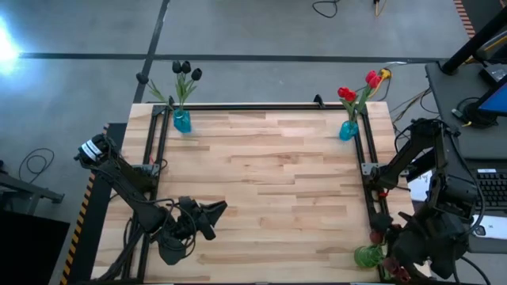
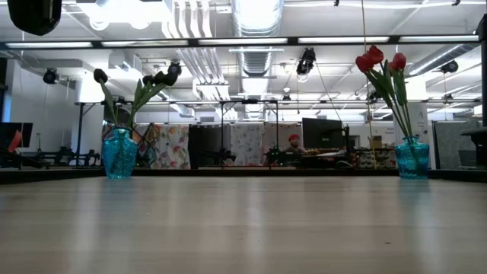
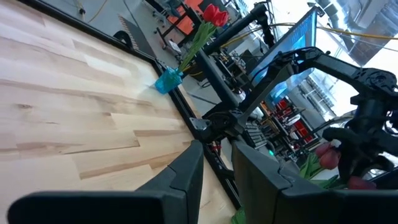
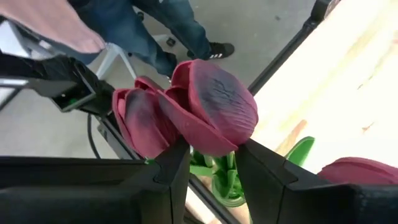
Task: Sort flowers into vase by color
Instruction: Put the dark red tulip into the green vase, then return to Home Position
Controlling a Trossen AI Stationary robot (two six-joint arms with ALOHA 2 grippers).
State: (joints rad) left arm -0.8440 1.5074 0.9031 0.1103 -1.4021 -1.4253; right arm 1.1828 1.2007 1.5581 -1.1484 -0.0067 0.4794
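Pale wooden desk, blue vases at both far corners: black tulips left, red tulips right. Right tool off near-right corner, part open at maroon tulips. Left tool over near-left edge, slightly spread, empty.

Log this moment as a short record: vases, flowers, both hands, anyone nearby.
surface: wooden table
far left vase: blue vase holding black tulips
far right vase: second blue vase holding red tulips
near right corner: green vase with dark red tulips
left hand: raised over the table's near left, nothing between its fingers
right hand: at the green vase, a dark red tulip head just beyond its fingertips
person: legs in jeans beside the table, in the right wrist view
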